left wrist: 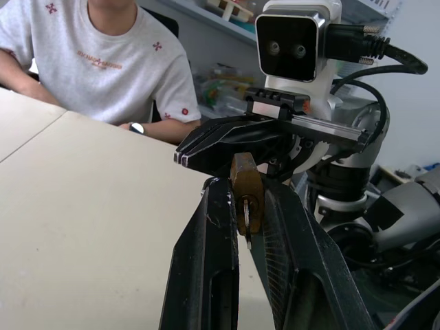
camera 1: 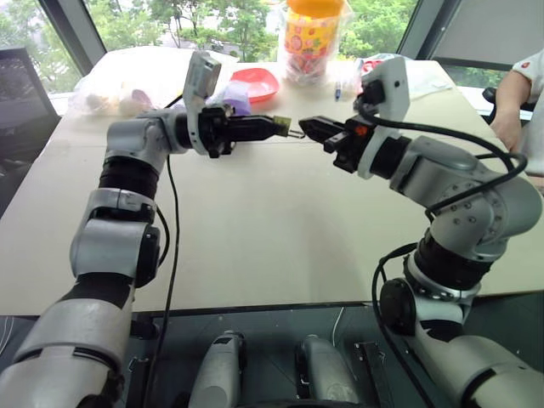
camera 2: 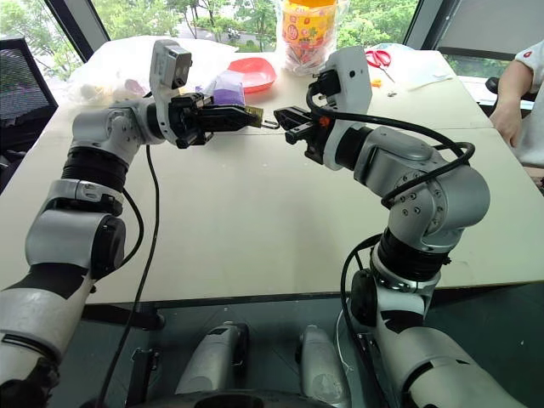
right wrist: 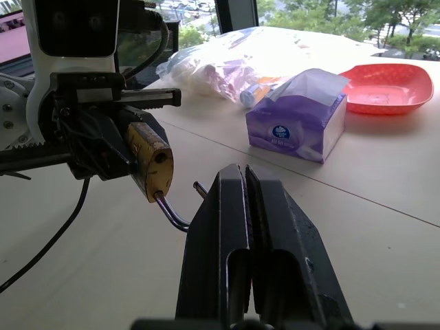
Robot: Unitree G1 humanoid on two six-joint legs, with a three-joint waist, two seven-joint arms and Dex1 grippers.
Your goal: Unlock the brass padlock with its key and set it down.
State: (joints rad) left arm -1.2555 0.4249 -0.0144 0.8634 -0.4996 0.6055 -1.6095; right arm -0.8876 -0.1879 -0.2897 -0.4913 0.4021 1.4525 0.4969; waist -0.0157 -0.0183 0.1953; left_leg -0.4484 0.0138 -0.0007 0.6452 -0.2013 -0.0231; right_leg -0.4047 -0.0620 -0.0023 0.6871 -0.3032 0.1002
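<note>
- table (camera 1: pixel 280 238): pale top, bare in the near part; both arms are raised over it.
- left gripper (camera 1: pixel 270 127): held above the table, fingers pinching the brass padlock (right wrist: pixel 151 161) by its body, one finger each side.
- brass padlock: in the air, off the table, btwn the two grippers. The shackle (right wrist: pixel 172 214) is out of the body at one end and hooks twd the right gripper.
- small silver piece (left wrist: pixel 245 216) at the lock's end facing the left wrist; can't tell if it's the key.
- right gripper (right wrist: pixel 245 172): facing the left one tip to tip, fingers pressed together w/ nothing seen btwn them. Its tip is just beside the shackle's free end; can't tell if touching.
- purple tissue box (right wrist: pixel 295 120): on the table beyond the grippers.
- red dish (right wrist: pixel 388 86): just past the tissue box.
- clear plastic bag (camera 2: pixel 119 64): w/ mixed items, far left of the table.
- clear jar (camera 1: pixel 313 38): orange lid, far edge, near the dish.
- red-handled scissors (camera 2: pixel 378 57): far right on the table.
- person (left wrist: pixel 103 55): white tee, seated at the table's right side, forearm on the edge.
</note>
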